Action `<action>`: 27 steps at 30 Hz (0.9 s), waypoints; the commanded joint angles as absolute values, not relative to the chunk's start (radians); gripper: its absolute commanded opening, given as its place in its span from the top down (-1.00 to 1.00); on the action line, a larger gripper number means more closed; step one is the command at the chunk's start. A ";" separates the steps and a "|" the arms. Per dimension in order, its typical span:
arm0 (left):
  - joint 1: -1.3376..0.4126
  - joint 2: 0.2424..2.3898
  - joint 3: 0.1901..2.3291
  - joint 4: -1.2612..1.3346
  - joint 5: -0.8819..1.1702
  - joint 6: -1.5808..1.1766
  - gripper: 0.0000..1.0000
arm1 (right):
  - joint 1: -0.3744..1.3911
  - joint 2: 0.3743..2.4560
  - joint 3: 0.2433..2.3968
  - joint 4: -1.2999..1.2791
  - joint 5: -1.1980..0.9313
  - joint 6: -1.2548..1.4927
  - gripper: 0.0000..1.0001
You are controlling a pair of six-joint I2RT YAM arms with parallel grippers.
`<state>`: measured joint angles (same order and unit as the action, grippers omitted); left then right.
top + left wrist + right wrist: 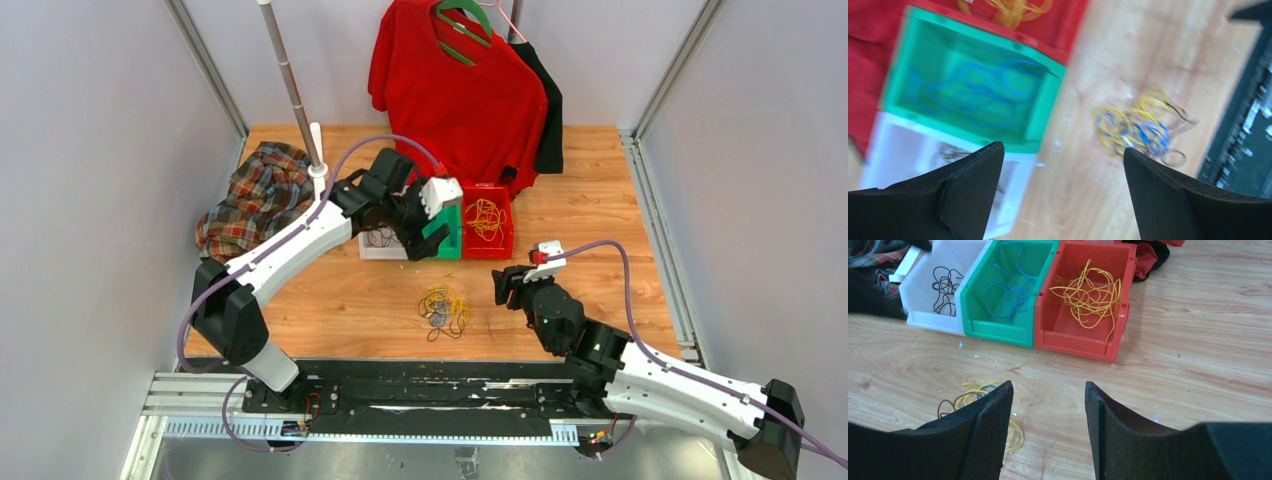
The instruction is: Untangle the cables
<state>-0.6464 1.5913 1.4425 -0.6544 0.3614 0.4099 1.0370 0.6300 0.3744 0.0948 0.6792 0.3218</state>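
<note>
A tangle of yellow, blue and black cables (pixel 443 310) lies on the wooden table in front of the bins; it also shows in the left wrist view (pixel 1138 130) and, partly hidden by a finger, in the right wrist view (pixel 970 392). The white bin (pixel 930 320) holds a black cable (pixel 945 285), the green bin (pixel 998 330) a blue cable (pixel 1010 290), the red bin (pixel 1075 342) a yellow cable (pixel 1090 292). My left gripper (pixel 1062 148) hovers open and empty above the green and white bins (pixel 425 238). My right gripper (pixel 1048 384) is open and empty, just right of the tangle (pixel 505 285).
A plaid cloth (pixel 255 195) lies at the back left beside a metal pole (pixel 290 80). A red shirt on a green hanger (pixel 455 85) hangs behind the bins. The black base rail (pixel 420 385) runs along the near edge.
</note>
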 commanded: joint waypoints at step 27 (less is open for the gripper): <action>-0.755 1.708 1.100 -0.451 0.555 0.294 0.51 | 1.010 0.667 0.403 0.078 0.682 0.353 0.06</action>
<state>-0.7498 1.7126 1.0927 -0.4961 0.5549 0.3103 1.0248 0.6735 0.3805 0.0845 0.6777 0.3332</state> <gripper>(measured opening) 0.362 0.480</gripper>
